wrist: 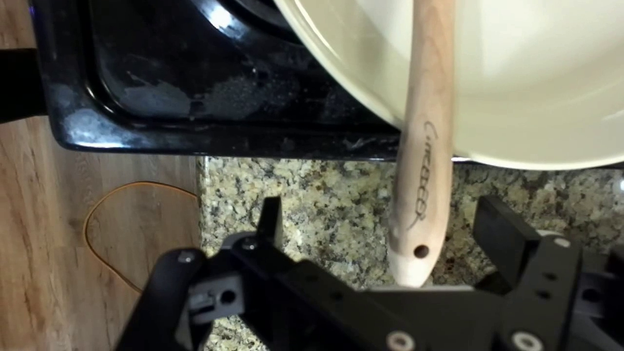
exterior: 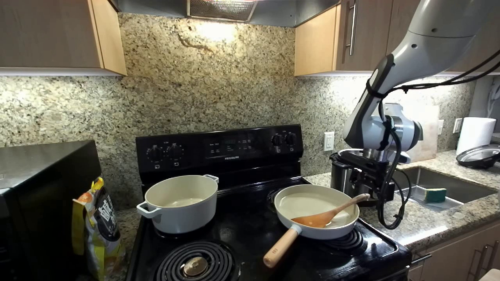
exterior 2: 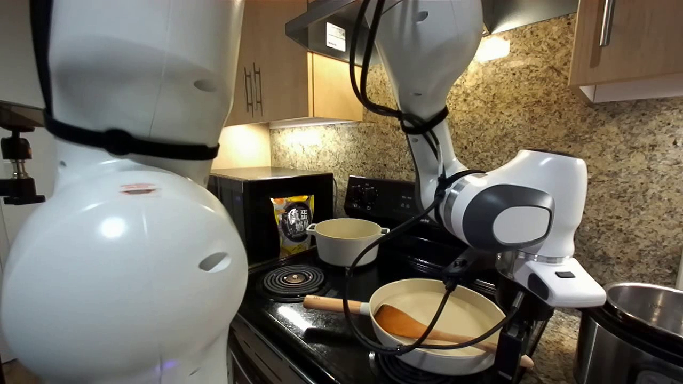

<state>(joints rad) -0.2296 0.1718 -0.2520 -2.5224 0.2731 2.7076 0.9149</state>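
A wooden spatula (exterior: 318, 219) lies across the cream frying pan (exterior: 300, 201), its blade inside and its handle over the rim, in both exterior views. In the wrist view the pale handle (wrist: 426, 146) reaches beyond the pan (wrist: 536, 122) toward my gripper (wrist: 382, 209). The jaws stand wide apart with the handle end between them, and counter shows on both sides of it. Neither finger (wrist: 504, 234) touches the wood. The handle's tip is close to the gripper's palm; contact there I cannot tell. In an exterior view, cables partly cover the gripper (exterior: 371, 191).
A cream pot (exterior: 183, 218) stands on the stove's back left burner, near a snack bag (exterior: 103, 218). Close behind the gripper is a steel cooker (exterior: 339, 177). The sink (exterior: 472, 187) with a sponge (exterior: 435, 195) lies right. The pan's handle (exterior: 281, 248) points outward.
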